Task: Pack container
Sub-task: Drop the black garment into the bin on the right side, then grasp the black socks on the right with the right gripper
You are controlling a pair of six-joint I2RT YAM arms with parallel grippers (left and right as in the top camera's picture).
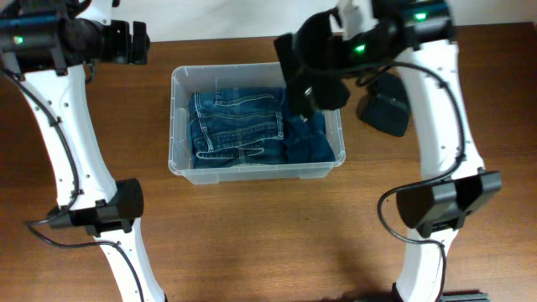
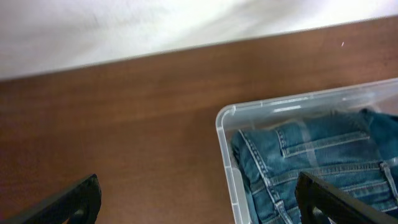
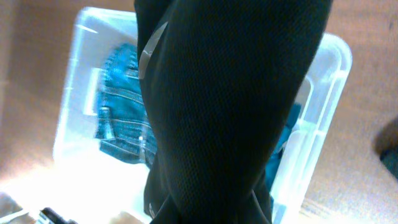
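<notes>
The container (image 1: pixel 179 80), a clear plastic tub, stands at the table's middle with folded blue jeans (image 1: pixel 239 126) inside. My right gripper (image 1: pixel 312 88) is over the tub's right part, shut on a black mesh garment (image 1: pixel 315 54). In the right wrist view the garment (image 3: pixel 230 106) hangs down and hides the fingers, with the container (image 3: pixel 326 68) and jeans (image 3: pixel 118 112) below it. My left gripper (image 1: pixel 138 42) is open and empty, off the tub's back left corner. The left wrist view shows its fingers (image 2: pixel 199 202) spread wide over the table and the container's corner (image 2: pixel 225 121).
A second black item (image 1: pixel 384 105) lies on the wooden table to the right of the tub. The table's back edge meets a white wall (image 2: pixel 124 25). Both arm bases stand at the front left and front right.
</notes>
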